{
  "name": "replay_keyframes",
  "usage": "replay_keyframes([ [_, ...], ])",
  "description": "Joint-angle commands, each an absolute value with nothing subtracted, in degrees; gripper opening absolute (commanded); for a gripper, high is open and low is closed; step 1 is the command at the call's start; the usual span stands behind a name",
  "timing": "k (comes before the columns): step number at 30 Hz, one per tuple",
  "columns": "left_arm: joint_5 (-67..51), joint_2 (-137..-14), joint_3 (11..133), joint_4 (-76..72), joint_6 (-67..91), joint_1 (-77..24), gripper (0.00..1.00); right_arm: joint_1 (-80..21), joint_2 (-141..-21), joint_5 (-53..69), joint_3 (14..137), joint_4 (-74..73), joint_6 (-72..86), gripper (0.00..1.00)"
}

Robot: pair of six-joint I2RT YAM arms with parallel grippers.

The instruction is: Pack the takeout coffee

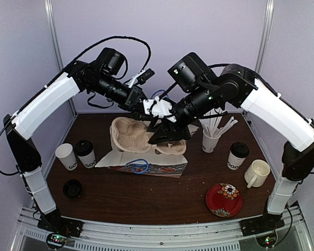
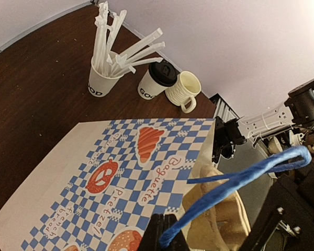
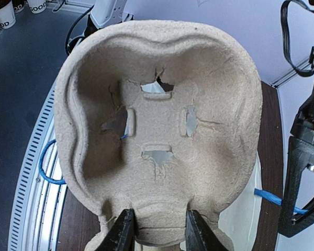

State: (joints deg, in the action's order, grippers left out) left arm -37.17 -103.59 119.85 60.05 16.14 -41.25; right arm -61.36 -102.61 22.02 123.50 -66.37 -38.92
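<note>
**Carrier held at the bag's mouth, cups not yet packed**

The bag's [image 2: 120, 172] blue handle [image 2: 240, 178] is pinched in the closed left gripper [image 2: 165, 235], apparently so that the mouth is lifted open. The pulp carrier [image 3: 162, 120] is clamped by its narrow middle in the right gripper [image 3: 157, 230], probably for sliding inside. An open cup [image 1: 66, 156] and a lidded cup [image 1: 86, 153] are set at the left, another lidded cup [image 1: 237, 155] at the right, all well apart from the bag. How far the carrier is inside is hidden by the arms.

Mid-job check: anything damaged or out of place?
Yes. The pulp tray in the right gripper is torn raggedly around its centre slots, worst at the top and left ones. A black lid lies loose on the table, capping nothing.
</note>
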Motion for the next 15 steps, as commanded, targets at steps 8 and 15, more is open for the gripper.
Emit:
replay_keyframes([
  [8,-35.52,-103.93,118.78,58.39,15.46,-41.38,0.00,-61.80,-103.82,25.39,125.32,-65.51,-37.72,0.33],
  [15,-36.58,-103.46,119.59,58.43,15.46,-41.38,0.00,-61.79,-104.29,26.38,126.42,-64.97,-37.73,0.32],
])
